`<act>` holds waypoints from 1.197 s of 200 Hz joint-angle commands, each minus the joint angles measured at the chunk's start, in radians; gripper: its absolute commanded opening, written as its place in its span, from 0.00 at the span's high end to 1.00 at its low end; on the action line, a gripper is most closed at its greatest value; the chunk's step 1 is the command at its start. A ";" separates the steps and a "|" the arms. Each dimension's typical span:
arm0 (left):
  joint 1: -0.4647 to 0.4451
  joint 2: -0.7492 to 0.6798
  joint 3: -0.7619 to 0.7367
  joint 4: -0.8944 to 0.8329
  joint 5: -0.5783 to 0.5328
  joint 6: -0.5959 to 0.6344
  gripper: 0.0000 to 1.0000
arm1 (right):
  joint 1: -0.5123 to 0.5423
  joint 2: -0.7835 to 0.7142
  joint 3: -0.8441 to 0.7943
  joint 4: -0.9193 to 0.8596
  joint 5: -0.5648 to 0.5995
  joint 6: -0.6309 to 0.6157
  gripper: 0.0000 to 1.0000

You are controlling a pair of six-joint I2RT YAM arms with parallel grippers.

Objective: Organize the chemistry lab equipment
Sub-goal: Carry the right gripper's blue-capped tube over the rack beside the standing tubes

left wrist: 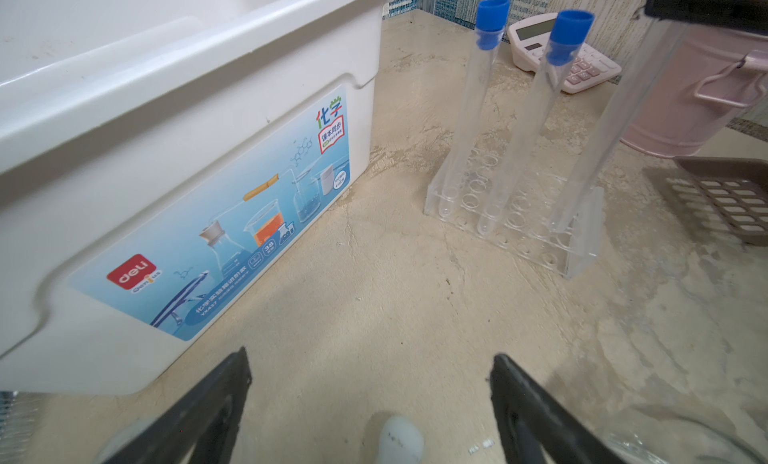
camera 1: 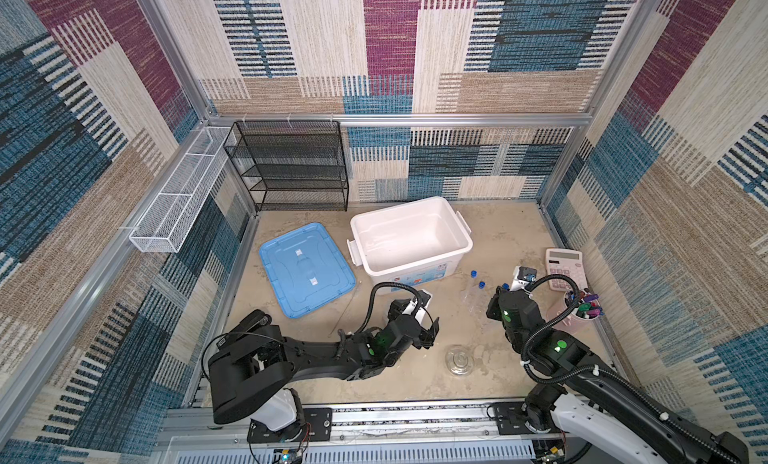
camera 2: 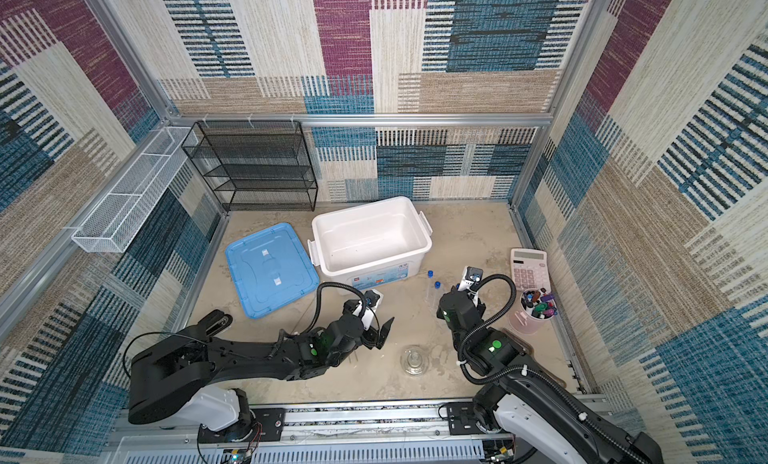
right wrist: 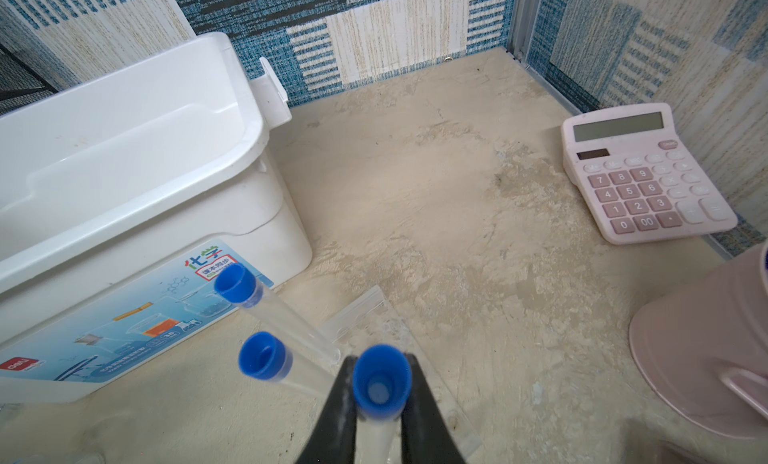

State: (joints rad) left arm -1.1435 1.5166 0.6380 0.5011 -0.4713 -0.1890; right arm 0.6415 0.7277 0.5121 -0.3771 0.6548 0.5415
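Right wrist view has my right end effector (right wrist: 380,364) pinching the third clear blue-capped tube (right wrist: 382,393) just under its cap, jaws pressed onto it. Left wrist view shows that tube's rounded foot down at the clear welled tray (left wrist: 515,221), beside the two clear blue-capped tubes (left wrist: 469,109) that stand in it. I cannot tell whether it is fully seated.

I judge the step to be racking this last tube. I would hold it plumb and lower it straight until it bottoms. Then I would spread the jaws only a little and lift straight up, since the light tray could tip or slide.

In both top views the tray sits right of centre, just below the open white plastic bin (camera 1: 411,233). The pink cup of coloured markers (camera 1: 577,312) and the pink calculator (camera 1: 565,269) crowd the right side, close to my right arm, so I would avoid swinging outward.

My left end effector (camera 1: 430,331) hangs spread and empty at lower centre. The small clear glass dishes (camera 1: 459,360) stand stacked on the counter (camera 1: 415,383) to its lower right. The blue plastic lid (camera 1: 305,271) lies left of centre, well clear.
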 commanded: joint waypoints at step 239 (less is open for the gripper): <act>-0.001 0.010 0.011 0.008 -0.016 -0.022 0.07 | 0.052 0.092 -0.028 0.118 -0.018 -0.083 0.91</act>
State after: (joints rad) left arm -1.1435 1.5288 0.6453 0.5011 -0.4713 -0.1925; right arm 0.6830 0.8169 0.4812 -0.2481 0.6655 0.4519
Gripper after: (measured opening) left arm 0.928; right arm 0.193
